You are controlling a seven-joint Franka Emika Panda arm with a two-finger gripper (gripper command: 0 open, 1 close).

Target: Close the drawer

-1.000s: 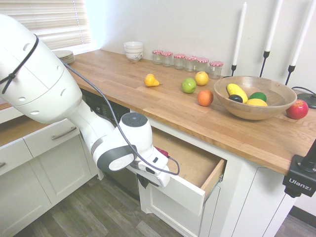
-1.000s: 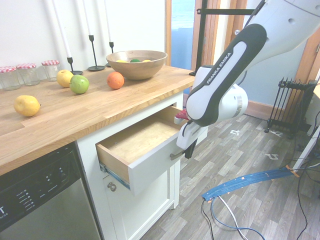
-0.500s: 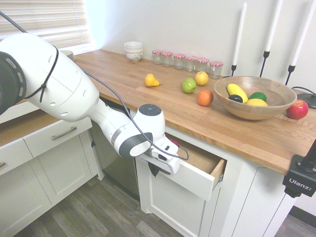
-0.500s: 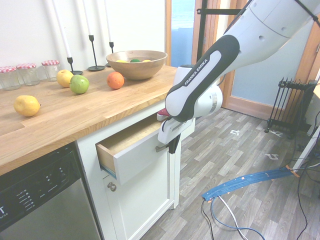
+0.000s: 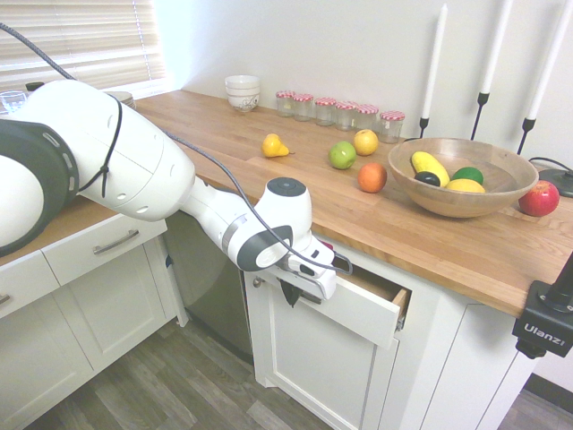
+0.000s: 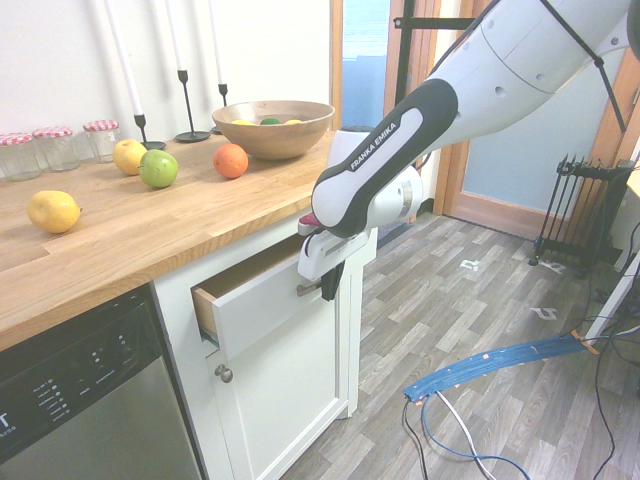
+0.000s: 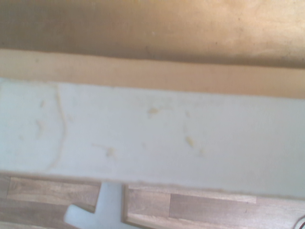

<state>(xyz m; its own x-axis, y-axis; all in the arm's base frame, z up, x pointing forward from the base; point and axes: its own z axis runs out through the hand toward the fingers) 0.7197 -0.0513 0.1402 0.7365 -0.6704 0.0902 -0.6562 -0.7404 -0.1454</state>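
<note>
Wide round wooden bowl (image 5: pixel 463 195) held yellow and green fruit | shiny red apple (image 5: pixel 539 199) sat beside it | round orange fruit (image 5: pixel 372 177), round green fruit (image 5: pixel 342 155) lay near | stacked white bowls (image 5: pixel 243 92) stood farther off

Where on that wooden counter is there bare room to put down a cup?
The countertop is bare along its front edge, between the orange and the partly open drawer below. Another bare patch lies left of the yellow pear, in front of the white bowls. It's crowded around the wooden bowl and the row of jars.
</note>
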